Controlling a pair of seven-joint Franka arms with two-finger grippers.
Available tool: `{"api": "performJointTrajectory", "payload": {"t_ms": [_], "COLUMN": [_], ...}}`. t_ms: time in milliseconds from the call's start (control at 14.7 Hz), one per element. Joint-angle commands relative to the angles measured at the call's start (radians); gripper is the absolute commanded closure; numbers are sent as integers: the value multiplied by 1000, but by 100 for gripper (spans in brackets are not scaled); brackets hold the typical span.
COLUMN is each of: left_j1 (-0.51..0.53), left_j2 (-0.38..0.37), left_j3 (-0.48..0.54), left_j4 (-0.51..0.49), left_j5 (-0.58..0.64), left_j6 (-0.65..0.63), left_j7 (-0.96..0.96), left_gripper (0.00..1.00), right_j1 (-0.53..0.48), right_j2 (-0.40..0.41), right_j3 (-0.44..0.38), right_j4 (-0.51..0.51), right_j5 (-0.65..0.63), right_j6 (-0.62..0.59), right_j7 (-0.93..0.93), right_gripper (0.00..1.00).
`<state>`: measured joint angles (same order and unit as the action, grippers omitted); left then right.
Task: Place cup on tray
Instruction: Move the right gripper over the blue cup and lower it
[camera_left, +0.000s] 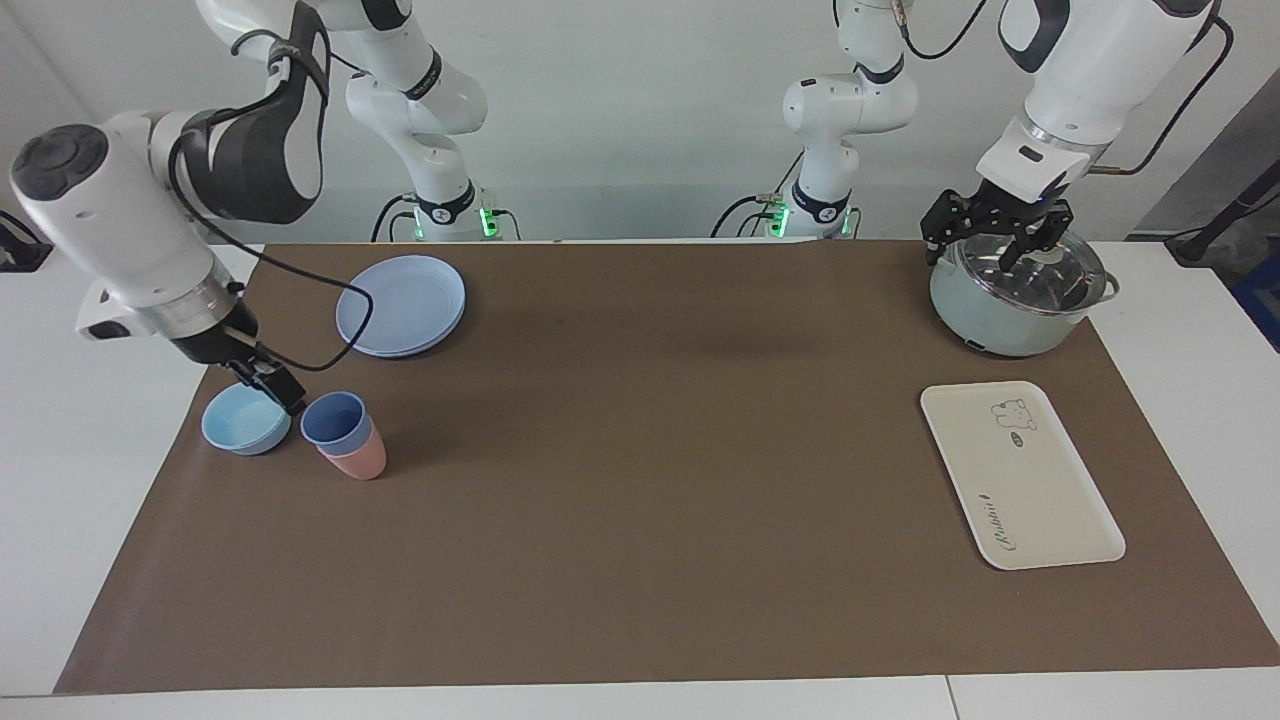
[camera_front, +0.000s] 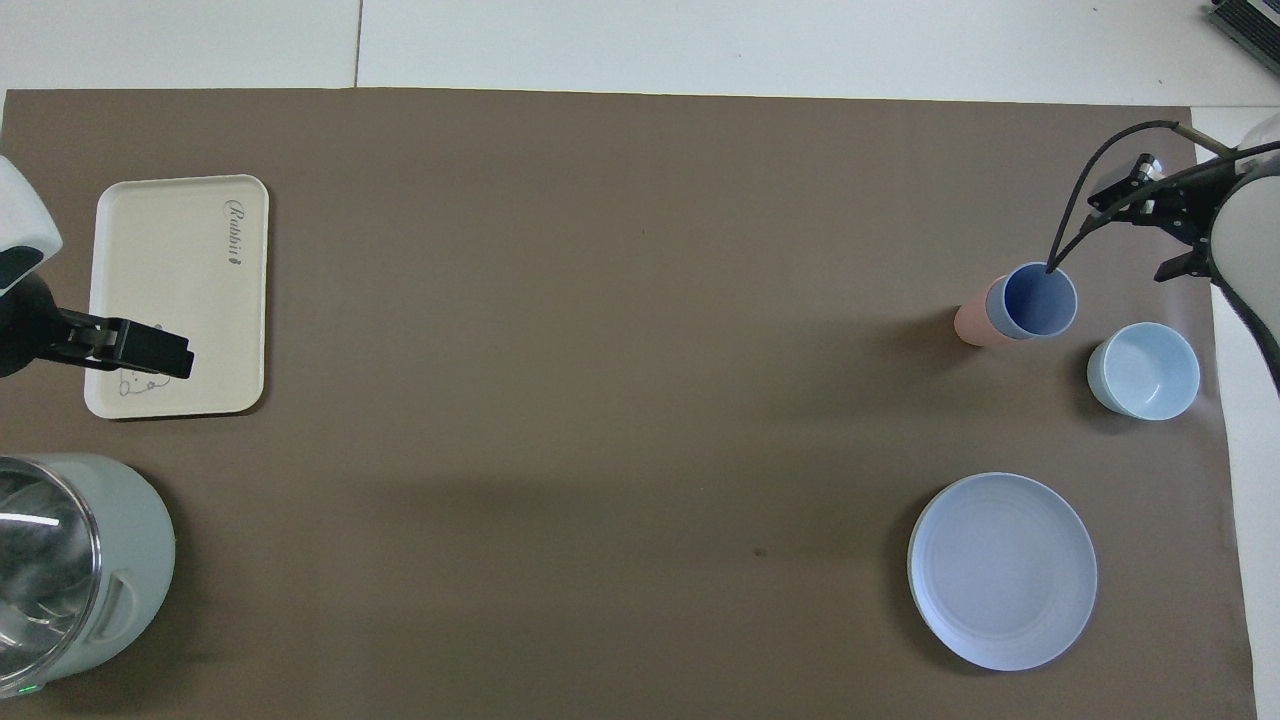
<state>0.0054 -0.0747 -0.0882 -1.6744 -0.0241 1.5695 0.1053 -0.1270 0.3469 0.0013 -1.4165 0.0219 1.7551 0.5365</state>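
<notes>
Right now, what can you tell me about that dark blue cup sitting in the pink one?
The cup is a small periwinkle-blue tumbler, matte like plastic, tapered, without a handle. It stands mouth up and empty, nested in a pink cup of the same shape and standing upright with it, beside a light-blue bowl at the right arm's end of the table.

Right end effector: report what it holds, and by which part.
Nothing. The right end effector hangs well above the table by the bowl and the cup, which stands nested in the pink cup.
</notes>
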Motion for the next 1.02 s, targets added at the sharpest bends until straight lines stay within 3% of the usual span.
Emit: {"api": "performJointTrajectory", "payload": {"t_ms": [0, 545, 953], "left_j1": [-1, -1, -1], "left_j2": [-10, -10, -10], "left_j3": [-1, -1, -1], "left_j4": [-11, -11, -11], "left_j5": [18, 18, 18], "left_j6": [-9, -9, -9], "left_j7": [-12, -12, -10], "left_gripper": [0, 0, 0], "right_j1": [-40, -138, -141], "right_j2": [87, 257, 293], "right_j3": [6, 5, 6], "right_j4": [85, 79, 8], "right_j5": [91, 296, 352], "right_j6": [33, 66, 41], "right_j7": [86, 206, 223], "right_gripper": [11, 10, 10]}}
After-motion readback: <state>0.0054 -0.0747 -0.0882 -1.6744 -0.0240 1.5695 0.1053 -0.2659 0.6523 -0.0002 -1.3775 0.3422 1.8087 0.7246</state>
